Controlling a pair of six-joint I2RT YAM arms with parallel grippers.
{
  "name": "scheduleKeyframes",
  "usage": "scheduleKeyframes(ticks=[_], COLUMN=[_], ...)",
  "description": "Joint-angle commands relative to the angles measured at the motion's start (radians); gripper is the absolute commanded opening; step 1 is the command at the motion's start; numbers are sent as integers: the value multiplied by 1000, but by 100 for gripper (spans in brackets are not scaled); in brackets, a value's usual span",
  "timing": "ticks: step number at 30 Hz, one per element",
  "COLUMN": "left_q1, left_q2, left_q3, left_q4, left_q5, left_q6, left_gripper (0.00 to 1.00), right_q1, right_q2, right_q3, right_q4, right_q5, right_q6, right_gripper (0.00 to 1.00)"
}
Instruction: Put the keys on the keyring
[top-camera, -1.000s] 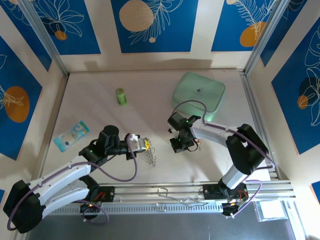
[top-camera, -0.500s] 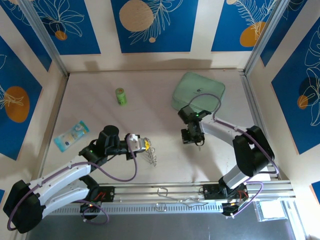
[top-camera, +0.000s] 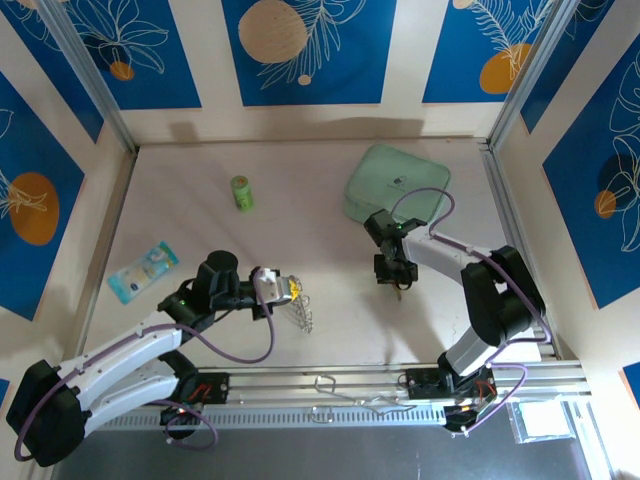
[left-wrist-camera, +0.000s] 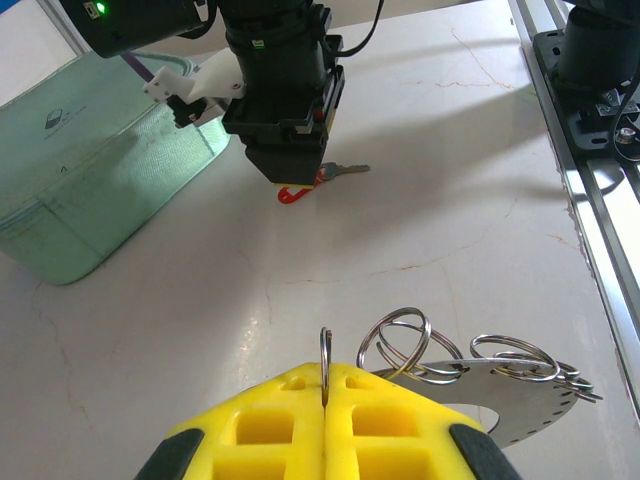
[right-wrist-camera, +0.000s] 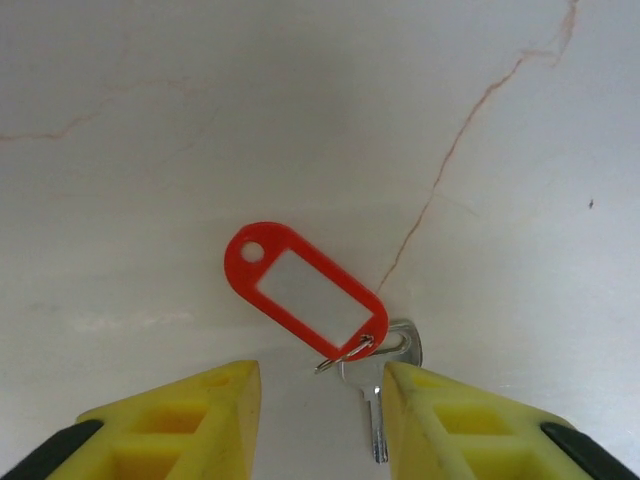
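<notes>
A silvery key (right-wrist-camera: 378, 395) with a red plastic tag (right-wrist-camera: 305, 288) lies flat on the pale table. My right gripper (right-wrist-camera: 322, 400) hangs open just over it, one yellow finger on each side, touching nothing. From above, that gripper (top-camera: 393, 272) sits near the green pouch with the key (top-camera: 400, 291) poking out below it. My left gripper (left-wrist-camera: 325, 385) is shut on a small split ring of the keyring (left-wrist-camera: 520, 400), a flat silvery ring fringed with little split rings. From overhead, the keyring (top-camera: 301, 314) hangs off the left gripper (top-camera: 285, 290) toward the table's middle.
A pale green zip pouch (top-camera: 397, 190) lies at the back right, close behind the right gripper. A small green cylinder (top-camera: 241, 192) stands at the back left. A blue and white packet (top-camera: 143, 269) lies at the left. The metal rail (top-camera: 400, 380) runs along the near edge.
My right gripper has moved to the right, toward the pouch, and gone from shut to open. The left gripper and the keyring have not moved.
</notes>
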Motion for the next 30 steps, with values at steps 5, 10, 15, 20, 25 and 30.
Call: scheduleKeyframes(ticks=[5, 10, 15, 20, 25, 30], left_q1=[-10, -10, -10, -10, -10, -10], left_q2=[-17, -20, -22, -22, -20, -19], left_q3=[-2, -4, -4, -4, -2, -2], left_q4=[7, 6, 4, 2, 2, 2], left_q5=[10, 11, 10, 10, 9, 10], left_q6=[29, 29, 31, 31, 32, 34], left_gripper=[0, 0, 0, 0, 0, 0], right_q1=[-7, -7, -7, -4, -1, 12], right_q2=[29, 44, 50, 50, 50, 47], right_q3=[-7, -6, -6, -5, -2, 7], right_q4=[-33, -30, -30, -33, -43, -51], right_q5=[24, 28, 33, 35, 40, 29], right_q6=[56, 63, 72, 72, 75, 63], right_gripper=[37, 36, 29, 15, 7, 0])
